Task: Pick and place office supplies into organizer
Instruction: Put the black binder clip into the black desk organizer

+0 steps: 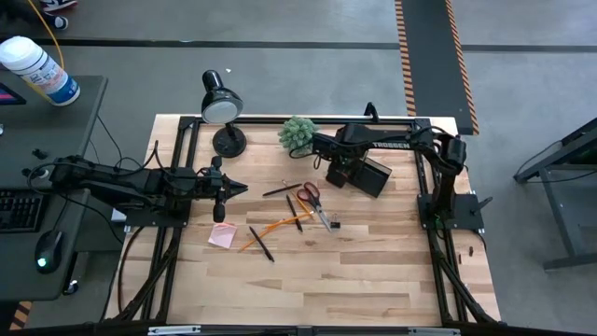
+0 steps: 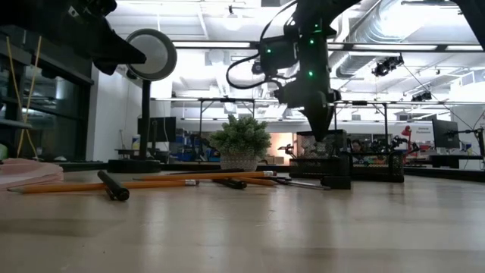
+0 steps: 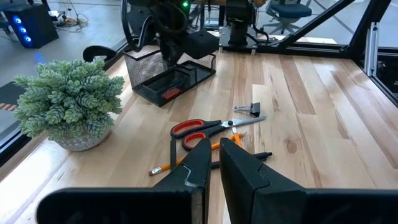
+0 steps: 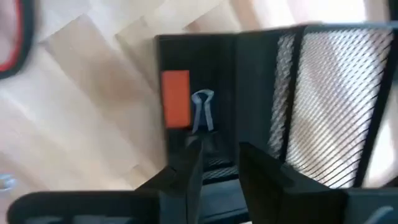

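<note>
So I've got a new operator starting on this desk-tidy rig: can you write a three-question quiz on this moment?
1. True or false: the red-handled scissors already lie inside the organizer.
2. Multiple choice: the right tool is over
A. the sticky-note pad
B. the organizer
C. the lamp
3. Fill in: in the right wrist view, a small orange block and a silver-handled ____ lie in the organizer's low compartment.

Key: 1 false, they lie on the table; 2 B; 3 clip.
</note>
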Robot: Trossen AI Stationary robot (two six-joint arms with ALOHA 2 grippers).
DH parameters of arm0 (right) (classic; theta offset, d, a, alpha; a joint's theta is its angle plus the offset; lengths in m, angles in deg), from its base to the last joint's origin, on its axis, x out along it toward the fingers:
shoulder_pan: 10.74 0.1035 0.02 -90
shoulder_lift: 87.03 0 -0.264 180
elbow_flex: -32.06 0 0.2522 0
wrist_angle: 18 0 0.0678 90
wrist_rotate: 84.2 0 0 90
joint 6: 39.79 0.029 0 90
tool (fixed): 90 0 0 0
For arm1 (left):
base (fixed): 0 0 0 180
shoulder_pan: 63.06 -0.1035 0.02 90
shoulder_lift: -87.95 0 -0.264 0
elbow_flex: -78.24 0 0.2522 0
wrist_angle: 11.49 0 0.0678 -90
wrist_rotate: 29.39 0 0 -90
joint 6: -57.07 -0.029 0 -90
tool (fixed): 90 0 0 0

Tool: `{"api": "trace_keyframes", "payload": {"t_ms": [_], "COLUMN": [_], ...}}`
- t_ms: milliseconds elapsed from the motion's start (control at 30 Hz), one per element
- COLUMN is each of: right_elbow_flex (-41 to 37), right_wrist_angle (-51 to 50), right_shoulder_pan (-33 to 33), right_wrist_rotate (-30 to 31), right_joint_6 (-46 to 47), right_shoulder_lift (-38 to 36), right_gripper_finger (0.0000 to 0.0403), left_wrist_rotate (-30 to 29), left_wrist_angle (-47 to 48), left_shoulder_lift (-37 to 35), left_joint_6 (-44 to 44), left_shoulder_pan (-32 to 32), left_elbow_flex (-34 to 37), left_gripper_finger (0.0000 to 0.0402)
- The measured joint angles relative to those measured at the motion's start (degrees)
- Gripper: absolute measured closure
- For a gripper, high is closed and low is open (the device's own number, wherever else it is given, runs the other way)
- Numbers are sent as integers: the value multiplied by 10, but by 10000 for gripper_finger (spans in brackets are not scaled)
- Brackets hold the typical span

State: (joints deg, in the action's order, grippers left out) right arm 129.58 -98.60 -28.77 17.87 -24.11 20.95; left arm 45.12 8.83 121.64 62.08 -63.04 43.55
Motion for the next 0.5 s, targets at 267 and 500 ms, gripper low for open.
{"api": "trace_keyframes", "payload": {"t_ms": [267,500], "right_elbow_flex": [5,5], "right_wrist_angle": [-18,-17], "right_shoulder_pan": [55,130], "right_wrist_rotate": [-114,-117], "right_joint_6": [182,295], "right_shoulder_lift": [0,0], "right_gripper_finger": [304,304], "left_wrist_rotate": [0,0], "left_wrist_angle": [0,0], "left_shoulder_lift": [0,0], "left_joint_6": [0,0], "left_shoulder_pan": [0,0], "left_elbow_flex": [0,0], "left_gripper_finger": [378,378]}}
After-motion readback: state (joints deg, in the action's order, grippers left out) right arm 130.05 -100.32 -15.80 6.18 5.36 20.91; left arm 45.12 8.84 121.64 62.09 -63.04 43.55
